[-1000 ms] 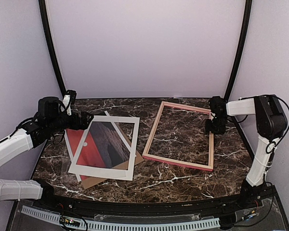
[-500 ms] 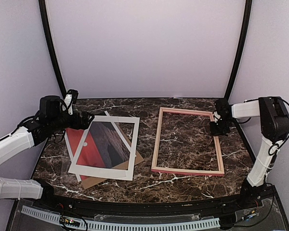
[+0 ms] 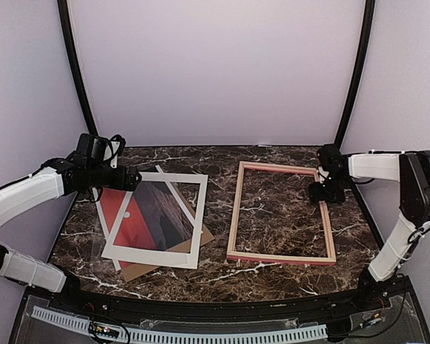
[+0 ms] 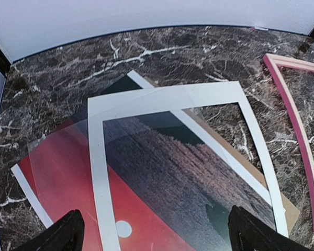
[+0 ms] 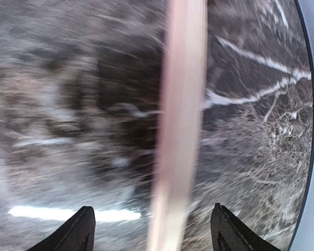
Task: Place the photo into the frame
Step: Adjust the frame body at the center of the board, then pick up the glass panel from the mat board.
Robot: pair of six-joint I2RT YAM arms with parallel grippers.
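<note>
From above: shows the photo [image 3: 132, 222] flat on the left of the marble counter [image 3: 222, 276], under a skewed white mat [image 3: 197, 215] and over a brown backing board [image 3: 140, 270]. Places the frame [image 3: 233, 215] on the right, well apart. Finds the left pincer [image 3: 132, 179] at the stack's far corner and the right pincer [image 3: 321, 192] at the frame's far right rail.

From the left wrist: looks past wide-spread fingers [image 4: 63, 238] onto photo and mat.

From the right wrist, blurred: catches fingers [image 5: 81, 230] parted either side of the pink rail, gripping nothing.
</note>
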